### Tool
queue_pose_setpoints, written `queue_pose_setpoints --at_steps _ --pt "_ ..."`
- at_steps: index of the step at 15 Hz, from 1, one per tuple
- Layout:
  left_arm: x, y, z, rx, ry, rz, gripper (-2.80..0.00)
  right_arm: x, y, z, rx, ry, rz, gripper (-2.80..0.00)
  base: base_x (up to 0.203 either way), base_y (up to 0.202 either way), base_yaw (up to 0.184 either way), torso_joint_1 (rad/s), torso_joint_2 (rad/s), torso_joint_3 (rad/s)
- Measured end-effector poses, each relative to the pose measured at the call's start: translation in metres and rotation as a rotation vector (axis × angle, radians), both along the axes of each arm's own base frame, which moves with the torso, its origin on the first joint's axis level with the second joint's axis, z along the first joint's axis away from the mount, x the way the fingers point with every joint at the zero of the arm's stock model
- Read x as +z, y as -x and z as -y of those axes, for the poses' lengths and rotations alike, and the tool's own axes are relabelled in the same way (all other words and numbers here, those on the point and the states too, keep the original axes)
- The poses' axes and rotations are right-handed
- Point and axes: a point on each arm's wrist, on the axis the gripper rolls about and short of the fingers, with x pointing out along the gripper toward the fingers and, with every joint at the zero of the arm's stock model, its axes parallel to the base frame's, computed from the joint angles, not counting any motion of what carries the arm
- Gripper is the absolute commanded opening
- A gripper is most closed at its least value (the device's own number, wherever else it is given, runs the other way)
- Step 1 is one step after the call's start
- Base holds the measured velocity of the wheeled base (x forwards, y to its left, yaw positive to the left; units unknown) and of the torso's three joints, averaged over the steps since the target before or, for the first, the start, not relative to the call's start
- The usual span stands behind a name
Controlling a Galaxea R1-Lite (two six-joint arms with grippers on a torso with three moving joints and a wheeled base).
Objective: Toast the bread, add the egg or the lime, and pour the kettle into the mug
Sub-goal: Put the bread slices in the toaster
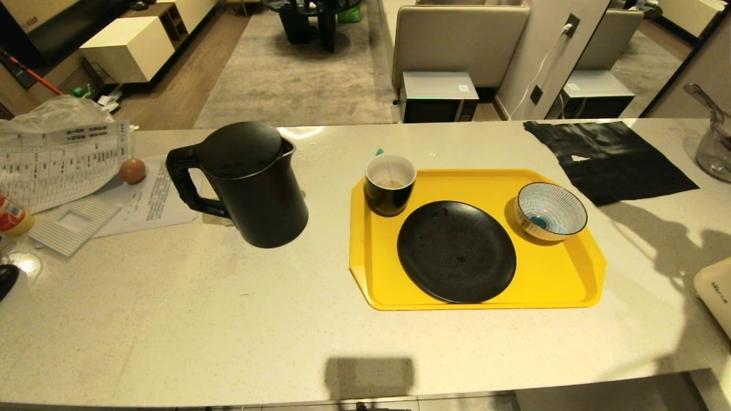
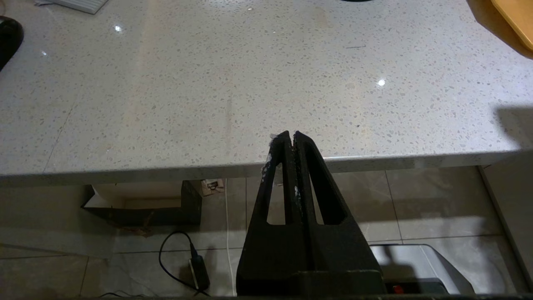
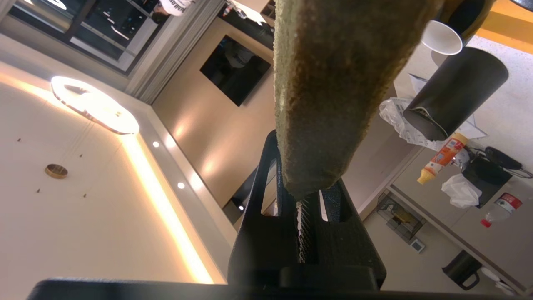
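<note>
Bread (image 3: pixel 329 91) is pinched edge-on in the right gripper (image 3: pixel 306 196), whose fingers are clenched on the slice's lower crust; neither the arm nor the slice shows in the head view, so they are outside its frame. Judging by this, the toasting step is in hand: the slice is carried but not yet set down, and the black plate (image 1: pixel 457 251) on the tray lies bare. A white appliance corner (image 1: pixel 714 297) pokes in to the right of the tray (possibly the toaster, I cannot tell).

The next move likely calls for keeping the slice upright and lining its narrow edge with a slot. The kettle (image 1: pixel 251 182) stands left of the tray, well apart from it; the mug (image 1: pixel 390 184) sits in the tray's far left corner, the striped bowl (image 1: pixel 551 210) at its far right. An egg (image 1: pixel 132 170) rests beyond the kettle.

The left gripper (image 2: pixel 291 137) hangs shut and empty at the counter's (image 2: pixel 166 104) near edge, where there is broad open surface in front of the tray.
</note>
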Motion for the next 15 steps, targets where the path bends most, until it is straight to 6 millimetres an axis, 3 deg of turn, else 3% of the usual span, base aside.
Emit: queue_pose_setpoints --at_steps 15 --pt "0.0 0.0 0.0 0.001 0.0 0.0 -2.8 0.0073 0.0024 -0.0027 -0.027 0.076 0.041 -2.8 0.0 0.0 0.0 0.0 0.0 0.0"
